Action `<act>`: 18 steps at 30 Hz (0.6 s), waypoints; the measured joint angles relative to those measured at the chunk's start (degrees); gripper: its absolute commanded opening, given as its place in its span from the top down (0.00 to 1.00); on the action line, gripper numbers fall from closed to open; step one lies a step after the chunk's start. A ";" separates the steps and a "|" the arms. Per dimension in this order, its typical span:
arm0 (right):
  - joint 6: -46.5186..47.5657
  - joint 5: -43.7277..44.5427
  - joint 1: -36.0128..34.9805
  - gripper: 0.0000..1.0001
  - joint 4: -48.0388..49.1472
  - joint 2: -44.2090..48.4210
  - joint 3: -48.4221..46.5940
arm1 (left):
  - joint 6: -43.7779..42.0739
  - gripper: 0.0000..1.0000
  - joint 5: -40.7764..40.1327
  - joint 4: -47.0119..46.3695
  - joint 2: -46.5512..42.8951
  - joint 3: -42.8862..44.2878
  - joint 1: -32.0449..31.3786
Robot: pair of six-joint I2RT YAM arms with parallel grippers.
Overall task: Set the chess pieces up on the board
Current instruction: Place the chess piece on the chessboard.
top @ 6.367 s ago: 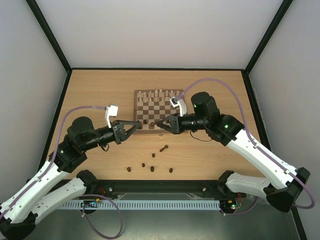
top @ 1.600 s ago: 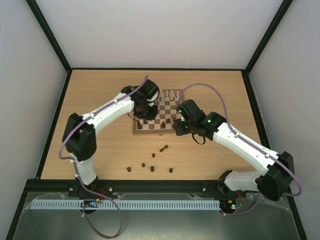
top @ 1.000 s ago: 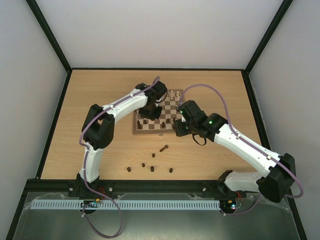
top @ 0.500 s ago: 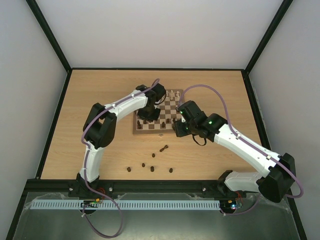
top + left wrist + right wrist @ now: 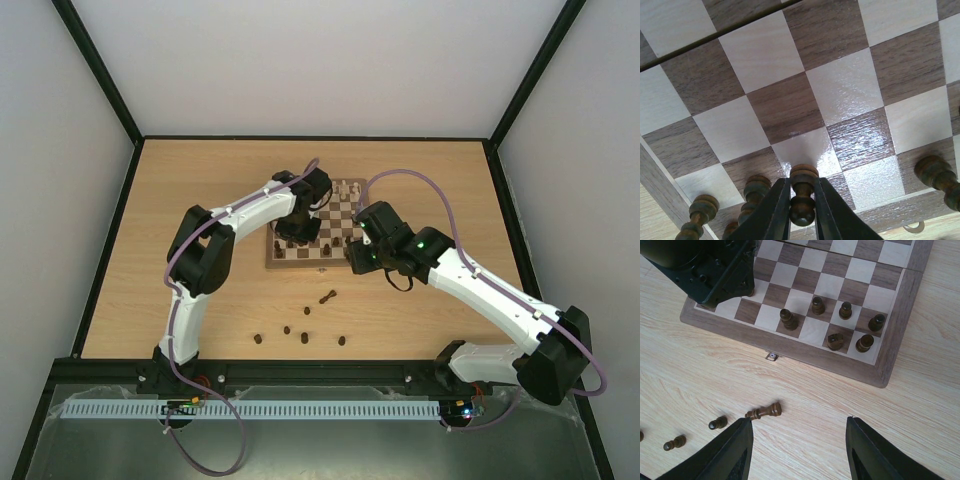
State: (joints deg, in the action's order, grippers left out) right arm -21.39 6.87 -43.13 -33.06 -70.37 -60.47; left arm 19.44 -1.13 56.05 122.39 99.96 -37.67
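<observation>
The board [image 5: 300, 264] lies mid-table, with cream-white pieces [image 5: 345, 188] along its far rows. My left gripper [image 5: 296, 236] reaches down over the board's near left part. In the left wrist view it [image 5: 802, 200] is shut on a dark pawn [image 5: 803, 180] that stands upright on a square. Other dark pawns [image 5: 756, 187] stand beside it. My right gripper [image 5: 799, 420] hangs open over bare table just in front of the board [image 5: 840, 367], holding nothing. Several dark pieces [image 5: 835, 341] stand on the near right squares.
Loose dark pieces lie on the table in front of the board: a long one on its side [image 5: 765, 412] [image 5: 328, 296], small ones [image 5: 718, 423] and a row nearer the arm bases [image 5: 304, 338]. The board's clasp [image 5: 772, 356] faces the front.
The left arm swung in from the left, reached over the board and has barely moved in the last second. The right arm pulled back a little earlier and now holds still.
</observation>
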 measured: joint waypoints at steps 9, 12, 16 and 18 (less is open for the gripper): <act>0.09 -0.07 0.00 0.48 0.00 -0.02 0.00 | -0.15 0.73 0.26 0.02 0.02 0.00 -0.44; 0.20 -0.22 0.00 0.49 0.00 -0.02 0.00 | -0.15 0.70 0.24 0.02 0.02 0.02 -0.68; 0.20 -0.26 0.00 0.49 0.00 -0.02 0.00 | -0.13 0.63 0.33 0.07 0.02 0.59 -0.70; 0.20 -0.24 0.00 0.48 0.00 -0.09 0.00 | 0.09 0.60 0.48 0.17 0.02 1.51 -0.79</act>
State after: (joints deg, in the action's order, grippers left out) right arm -21.19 6.63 -43.13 -33.06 -70.46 -60.47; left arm 19.53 -0.64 56.23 122.41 101.47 -38.46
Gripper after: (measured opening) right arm 0.514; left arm 0.365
